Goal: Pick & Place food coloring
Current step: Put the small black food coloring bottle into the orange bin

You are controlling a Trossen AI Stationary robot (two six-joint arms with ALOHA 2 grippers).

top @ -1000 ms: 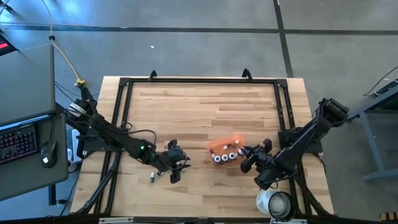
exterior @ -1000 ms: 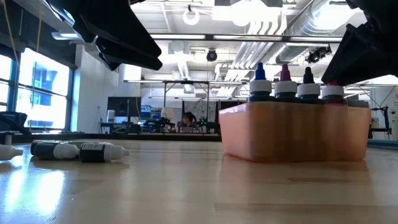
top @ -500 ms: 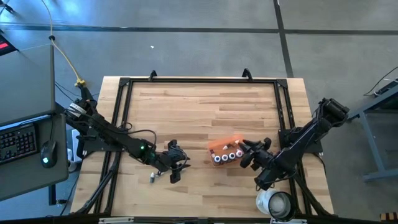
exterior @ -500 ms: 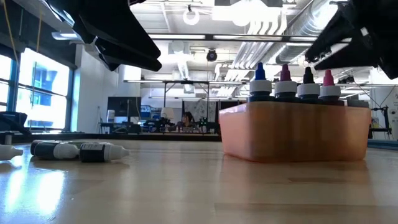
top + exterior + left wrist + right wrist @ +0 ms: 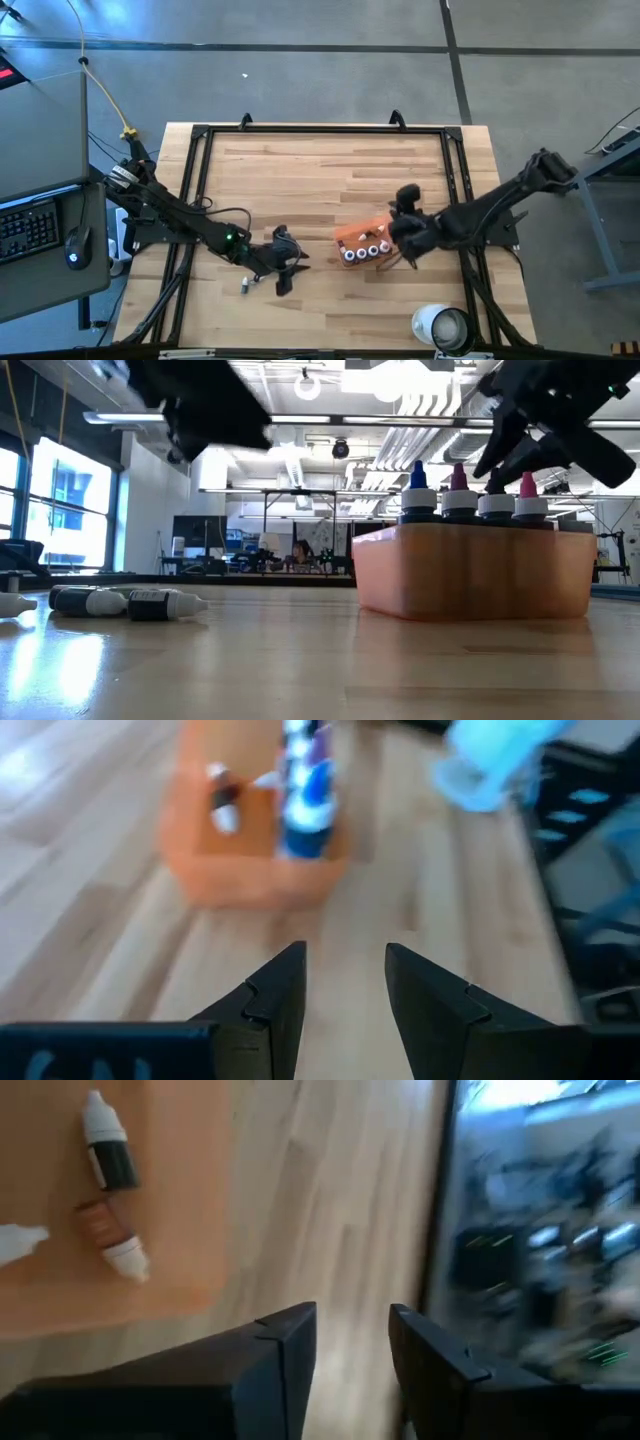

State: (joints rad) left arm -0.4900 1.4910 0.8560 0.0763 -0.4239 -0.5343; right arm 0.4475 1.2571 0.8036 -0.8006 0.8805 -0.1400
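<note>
Food coloring bottles (image 5: 363, 252) stand in the orange tray (image 5: 352, 234) near the table's (image 5: 320, 170) middle; right gripper (image 5: 405, 215) hovers alongside, fingers parted, empty; left gripper (image 5: 288, 268) likewise.

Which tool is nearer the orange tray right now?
Right. The right tool hangs just past the orange tray at its right end, jaws empty. The left tool sits well off the tray's other side, near the loose bottles.

Your open wood runs wide behind the orange tray (image 5: 361, 236); the right gripper (image 5: 405, 222) crowds its far end, loose bottles (image 5: 128, 602) lie near the left gripper (image 5: 284, 262).
</note>
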